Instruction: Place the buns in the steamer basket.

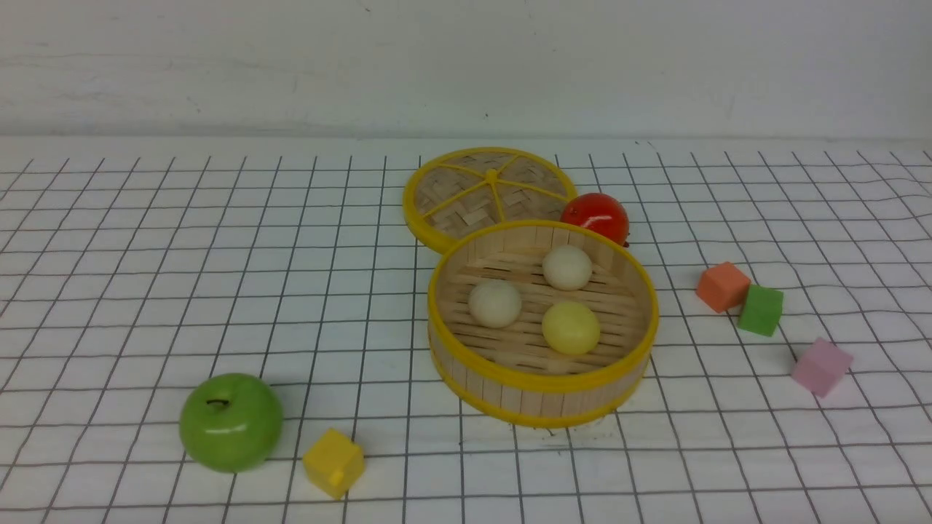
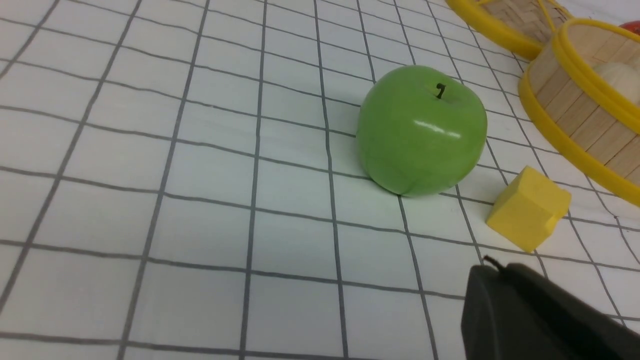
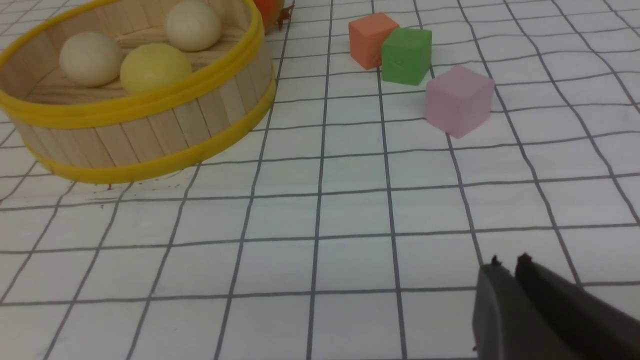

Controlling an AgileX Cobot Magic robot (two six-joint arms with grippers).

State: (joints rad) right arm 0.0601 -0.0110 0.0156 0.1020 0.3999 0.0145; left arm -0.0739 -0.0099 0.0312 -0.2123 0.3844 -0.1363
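Note:
The steamer basket (image 1: 542,386) stands on the gridded cloth right of centre. Inside it lie three buns: a cream one (image 1: 495,303), a second cream one (image 1: 567,267) and a pale yellow one (image 1: 571,327). In the right wrist view the basket (image 3: 145,127) holds the same cream buns (image 3: 90,58) (image 3: 193,25) and yellow bun (image 3: 155,67). My right gripper (image 3: 507,265) is shut and empty, low over the cloth, well away from the basket. My left gripper (image 2: 492,270) is shut and empty, near the yellow cube. Neither gripper shows in the front view.
The flat woven lid (image 1: 486,193) lies behind the basket, with a red ball (image 1: 595,216) beside it. A green apple (image 1: 231,421) and yellow cube (image 1: 333,462) sit front left. Orange (image 1: 721,287), green (image 1: 761,310) and pink (image 1: 821,366) cubes lie to the right.

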